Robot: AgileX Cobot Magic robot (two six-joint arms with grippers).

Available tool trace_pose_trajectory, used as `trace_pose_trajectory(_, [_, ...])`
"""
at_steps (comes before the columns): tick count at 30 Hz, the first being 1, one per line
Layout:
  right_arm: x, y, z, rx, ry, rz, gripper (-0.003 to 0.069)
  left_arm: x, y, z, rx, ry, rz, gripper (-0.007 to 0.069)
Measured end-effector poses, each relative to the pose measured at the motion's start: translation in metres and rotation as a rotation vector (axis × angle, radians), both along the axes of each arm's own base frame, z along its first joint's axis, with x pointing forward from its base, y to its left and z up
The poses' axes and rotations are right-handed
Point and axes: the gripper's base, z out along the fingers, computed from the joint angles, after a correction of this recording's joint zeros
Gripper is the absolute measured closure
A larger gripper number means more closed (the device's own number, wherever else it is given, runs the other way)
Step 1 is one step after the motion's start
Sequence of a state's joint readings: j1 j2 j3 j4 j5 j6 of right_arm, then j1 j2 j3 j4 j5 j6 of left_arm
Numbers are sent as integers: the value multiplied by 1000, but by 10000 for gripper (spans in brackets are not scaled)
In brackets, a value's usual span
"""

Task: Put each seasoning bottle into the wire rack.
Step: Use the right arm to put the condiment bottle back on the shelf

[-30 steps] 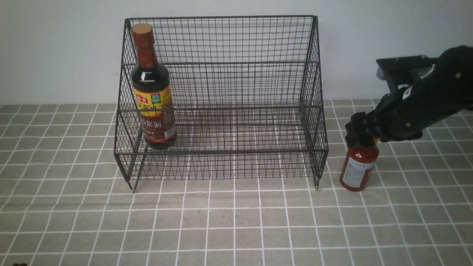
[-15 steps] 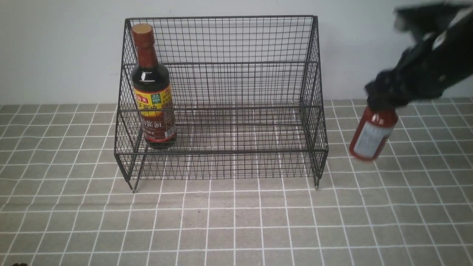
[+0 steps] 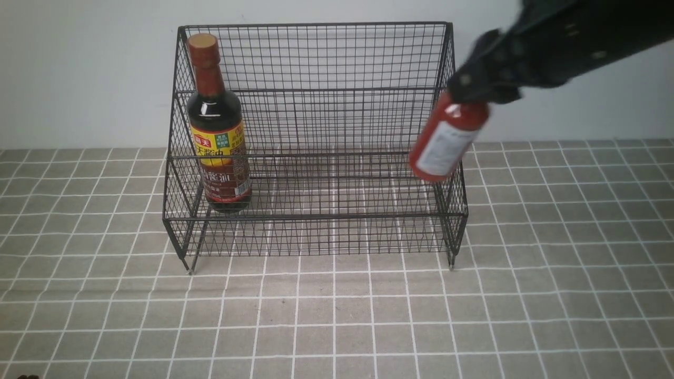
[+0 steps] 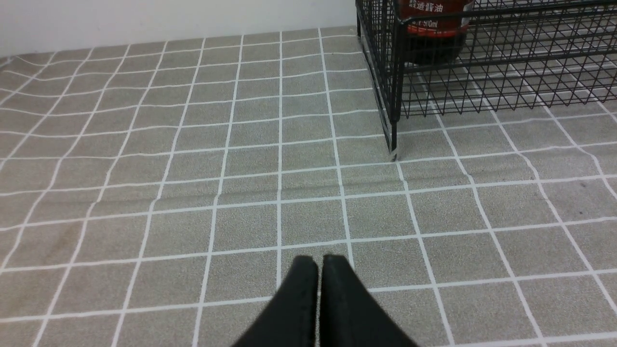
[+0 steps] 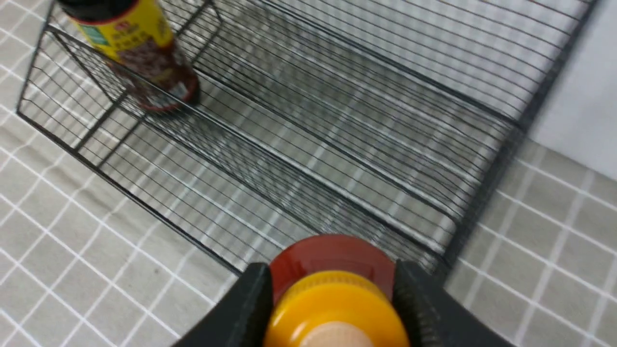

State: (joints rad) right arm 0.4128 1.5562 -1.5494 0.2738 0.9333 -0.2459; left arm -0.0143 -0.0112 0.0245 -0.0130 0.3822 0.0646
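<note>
The black wire rack [image 3: 316, 131] stands at the back of the table. A tall dark soy sauce bottle [image 3: 217, 131] with a brown cap stands upright at its left end, also seen as a soy sauce bottle [image 5: 140, 58] in the right wrist view. My right gripper [image 3: 471, 92] is shut on the top of the red sauce bottle [image 3: 447, 139], which hangs tilted in the air at the rack's right side wall. In the right wrist view its yellow cap [image 5: 335, 313] sits between the fingers [image 5: 250, 299]. My left gripper [image 4: 318, 262] is shut and empty, low over the cloth.
A grey cloth [image 3: 337, 316] with a white grid covers the table. A pale wall [image 3: 79, 68] rises right behind the rack. The rack's front left foot [image 4: 393, 152] stands ahead of my left gripper.
My right gripper closed on the red sauce bottle, lifted it off the cloth and carried it up and leftward to the rack's right side. The left gripper stayed still.
</note>
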Motion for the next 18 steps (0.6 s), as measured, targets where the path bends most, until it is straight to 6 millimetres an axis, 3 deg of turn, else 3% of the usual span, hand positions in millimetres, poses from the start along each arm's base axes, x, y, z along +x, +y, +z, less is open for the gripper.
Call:
trace_pose_trajectory(5, [16,16,-24,-19,26,15,364,0,0,0,0,0,0,631])
trace_pose_trajectory(11, [39,27,-68,-72,124,15,364,0,0,0,0,0,0,631])
trace_pose_trajectory(18, [50,32,-94,-98,178,15,364,0,0,0,0,0,0,631])
